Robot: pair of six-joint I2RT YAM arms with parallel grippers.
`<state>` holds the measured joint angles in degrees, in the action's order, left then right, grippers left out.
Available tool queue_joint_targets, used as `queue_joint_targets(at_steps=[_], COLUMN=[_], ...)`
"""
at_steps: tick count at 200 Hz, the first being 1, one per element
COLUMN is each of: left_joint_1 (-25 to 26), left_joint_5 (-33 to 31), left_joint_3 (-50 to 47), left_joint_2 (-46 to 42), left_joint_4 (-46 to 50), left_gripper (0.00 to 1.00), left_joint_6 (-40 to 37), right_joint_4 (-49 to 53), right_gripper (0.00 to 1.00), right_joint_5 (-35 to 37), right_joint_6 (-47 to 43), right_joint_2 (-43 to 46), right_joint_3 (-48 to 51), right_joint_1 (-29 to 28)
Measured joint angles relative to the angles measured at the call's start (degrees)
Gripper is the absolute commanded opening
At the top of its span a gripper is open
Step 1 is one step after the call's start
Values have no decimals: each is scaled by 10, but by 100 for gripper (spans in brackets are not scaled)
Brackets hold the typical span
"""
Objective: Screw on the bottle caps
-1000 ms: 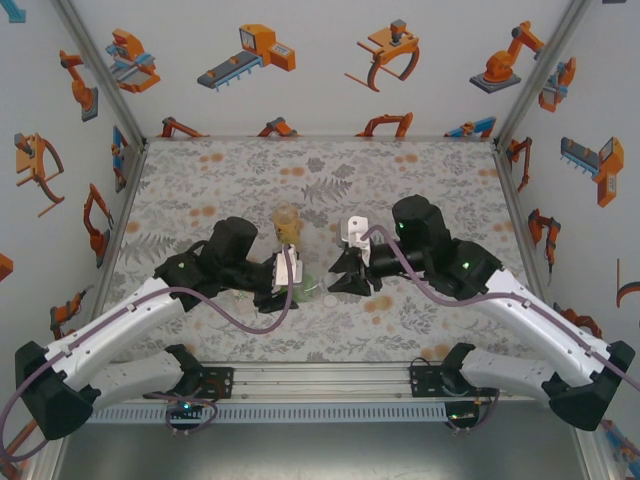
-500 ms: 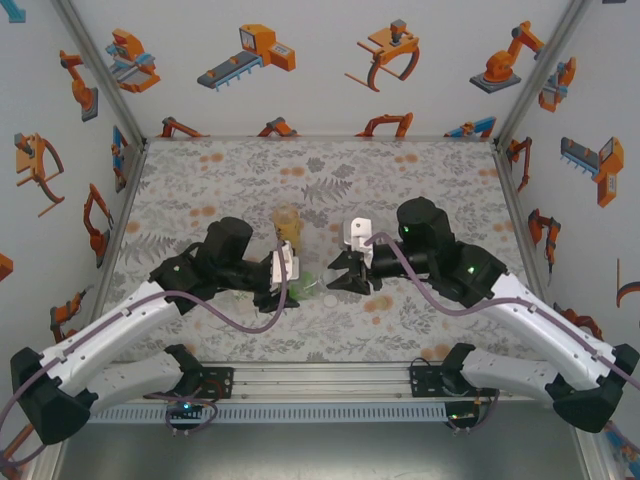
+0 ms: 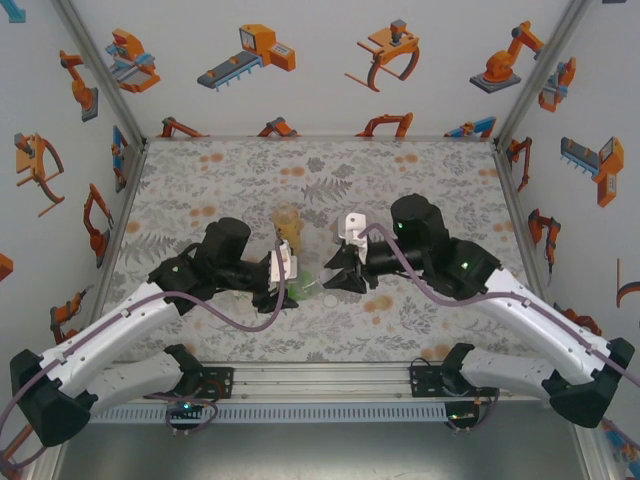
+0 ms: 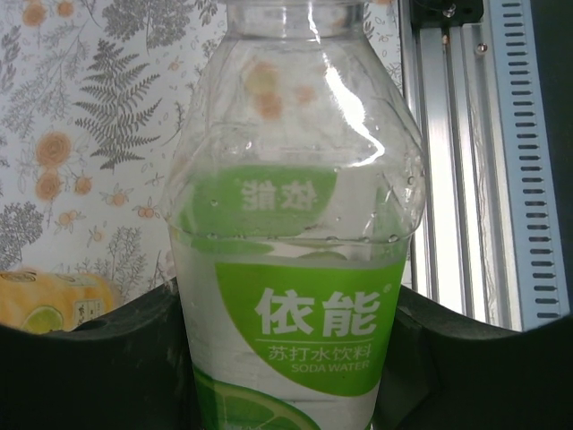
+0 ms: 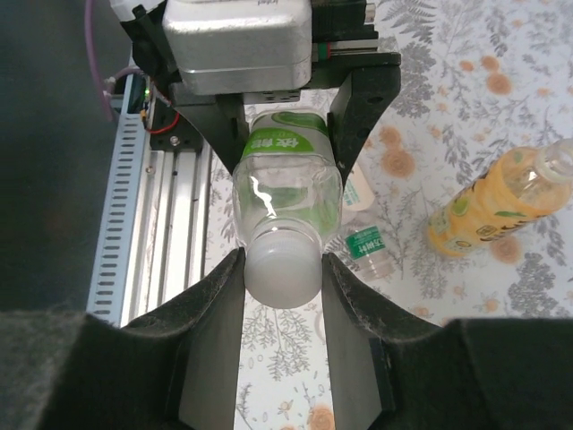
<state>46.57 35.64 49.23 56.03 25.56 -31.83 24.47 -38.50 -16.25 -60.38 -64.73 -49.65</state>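
Observation:
A clear bottle with a green soda-water label (image 4: 295, 269) (image 5: 286, 179) (image 3: 304, 285) hangs on its side above the table between the two arms. My left gripper (image 4: 295, 358) (image 3: 284, 290) (image 5: 288, 125) is shut on its labelled body. A white bottle cap (image 5: 282, 271) sits on the bottle's mouth. My right gripper (image 5: 282, 273) (image 3: 335, 281) is shut on that cap, one finger pressing on each side. In the left wrist view the bottle's neck runs to the top edge and the cap is out of the picture.
An amber tea bottle (image 3: 288, 228) (image 5: 497, 210) (image 4: 54, 305) stands on the floral mat behind the grippers. A small bottle with a green label (image 5: 369, 246) lies under the held bottle. The aluminium rail (image 4: 457, 134) (image 5: 170, 224) runs along the near edge.
Both wrists have shifted slightly, the right gripper edging left toward the bottle. Both grips stay as they were.

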Motion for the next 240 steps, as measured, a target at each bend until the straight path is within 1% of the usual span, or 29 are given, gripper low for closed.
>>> queue_joint_targets(at_steps=[46, 72, 107, 150, 181, 204, 220, 235, 240], left_joint_1=[-1, -1, -3, -6, -6, -6, -7, -7, -8], left_joint_5=[0, -3, -27, -65, -86, -91, -96, -103, -104], left_joint_3=[0, 0, -3, -7, -7, -7, -7, -7, -7], left_joint_2=[0, -2, -5, -8, -8, -8, -8, -8, -8], left_joint_4=[14, 14, 14, 5, -10, -14, -15, -11, -10], left_gripper=[0, 0, 0, 0, 0, 0, 0, 0, 0], left_joint_6=[0, 0, 1, 6, 12, 13, 14, 15, 15], right_joint_4=[14, -9, -91, -179, -170, -158, -163, -163, -163], right_gripper=[0, 0, 0, 0, 0, 0, 0, 0, 3], right_joint_5=[-1, 16, 70, 167, 239, 261, 262, 261, 261], right_joint_6=[38, 102, 260, 487, 649, 751, 797, 820, 825], right_joint_2=[-14, -9, 14, 35, 39, 38, 35, 28, 26], right_joint_3=[-9, 2, 59, 121, 126, 125, 130, 131, 131], right_joint_1=[0, 0, 0, -2, -6, -7, -5, -3, -3])
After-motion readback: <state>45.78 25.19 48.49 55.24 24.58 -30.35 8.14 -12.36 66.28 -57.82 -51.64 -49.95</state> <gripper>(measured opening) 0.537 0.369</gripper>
